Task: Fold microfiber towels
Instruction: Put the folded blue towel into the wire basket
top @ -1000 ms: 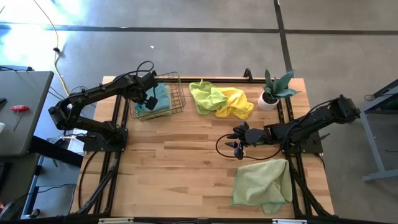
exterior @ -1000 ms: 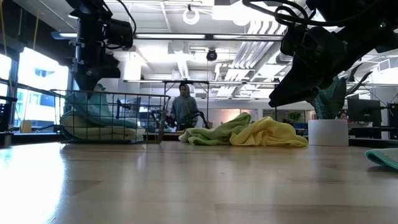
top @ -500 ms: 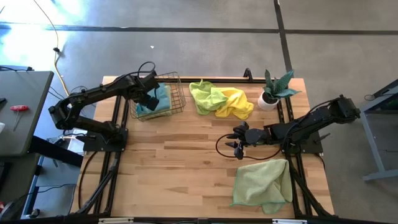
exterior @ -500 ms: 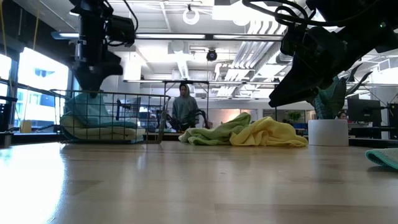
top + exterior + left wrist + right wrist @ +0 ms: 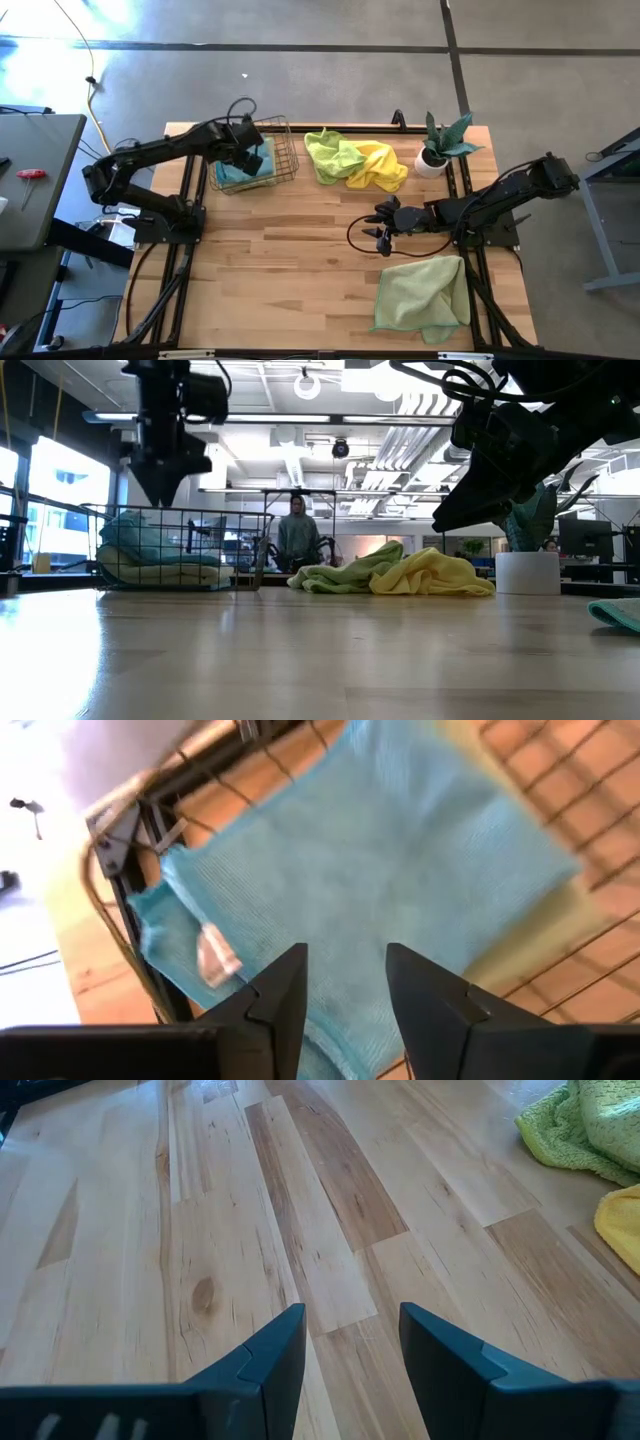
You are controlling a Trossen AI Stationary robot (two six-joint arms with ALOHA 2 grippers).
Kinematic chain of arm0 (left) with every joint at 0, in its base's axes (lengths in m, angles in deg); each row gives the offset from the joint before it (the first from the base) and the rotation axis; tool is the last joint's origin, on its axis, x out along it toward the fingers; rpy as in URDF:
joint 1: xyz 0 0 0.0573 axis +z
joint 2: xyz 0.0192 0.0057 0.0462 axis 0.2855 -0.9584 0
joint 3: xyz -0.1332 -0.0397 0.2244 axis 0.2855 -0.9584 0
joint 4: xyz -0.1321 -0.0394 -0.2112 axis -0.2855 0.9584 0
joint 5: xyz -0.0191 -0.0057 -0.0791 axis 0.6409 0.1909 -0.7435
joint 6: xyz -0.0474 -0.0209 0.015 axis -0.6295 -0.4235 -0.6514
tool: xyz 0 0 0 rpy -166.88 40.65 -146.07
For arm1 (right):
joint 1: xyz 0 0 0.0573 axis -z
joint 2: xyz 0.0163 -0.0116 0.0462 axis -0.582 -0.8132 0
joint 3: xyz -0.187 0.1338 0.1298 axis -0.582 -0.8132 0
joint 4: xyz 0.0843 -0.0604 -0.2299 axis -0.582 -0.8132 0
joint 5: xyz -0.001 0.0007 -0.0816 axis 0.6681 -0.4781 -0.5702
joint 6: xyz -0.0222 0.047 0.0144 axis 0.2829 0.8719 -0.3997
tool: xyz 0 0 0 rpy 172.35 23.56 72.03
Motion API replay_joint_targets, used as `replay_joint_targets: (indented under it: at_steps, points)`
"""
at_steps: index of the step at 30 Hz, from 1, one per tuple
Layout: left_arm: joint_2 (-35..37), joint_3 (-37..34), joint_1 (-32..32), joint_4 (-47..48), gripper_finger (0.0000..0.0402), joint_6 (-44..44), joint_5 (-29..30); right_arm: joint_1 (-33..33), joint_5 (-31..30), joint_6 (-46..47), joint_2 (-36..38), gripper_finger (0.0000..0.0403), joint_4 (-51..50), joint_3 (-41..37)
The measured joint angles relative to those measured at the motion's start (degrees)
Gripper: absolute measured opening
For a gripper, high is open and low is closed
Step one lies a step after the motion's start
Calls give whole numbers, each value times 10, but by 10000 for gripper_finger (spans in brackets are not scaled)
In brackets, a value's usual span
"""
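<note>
A folded teal towel (image 5: 380, 850) lies flat in the wire basket (image 5: 283, 152) at the far left, on top of a pale towel (image 5: 160, 573). My left gripper (image 5: 345, 985) hangs open just above it, fingers pointing down and touching nothing; in the low view it (image 5: 160, 488) stands clear over the basket. A lime green towel (image 5: 330, 155) and a yellow towel (image 5: 382, 165) lie crumpled together at the far middle. A pale sage towel (image 5: 422, 292) is spread out at the near right. My right gripper (image 5: 350, 1345) waits open above bare wood mid-table.
A potted plant (image 5: 440, 145) in a white pot stands at the far right, next to the yellow towel. Bare wood (image 5: 280, 260) spans the table's middle and near left. A person (image 5: 295, 530) stands in the room far behind the table.
My left gripper has risen away from the teal towel and shifted a little toward the table's right over the basket. The teal towel stays lying in the basket.
</note>
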Motion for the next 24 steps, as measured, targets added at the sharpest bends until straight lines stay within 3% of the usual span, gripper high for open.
replay_joint_targets:
  at_steps: [12, 24]
  points:
    - [-58, -66, 1, -24, 85, -21, 14, 0, 0, 0, 0, 154, 0, 0]
    - [-103, -71, 8, -56, 58, -10, 17, 0, 0, 0, 0, 154, 0, 0]
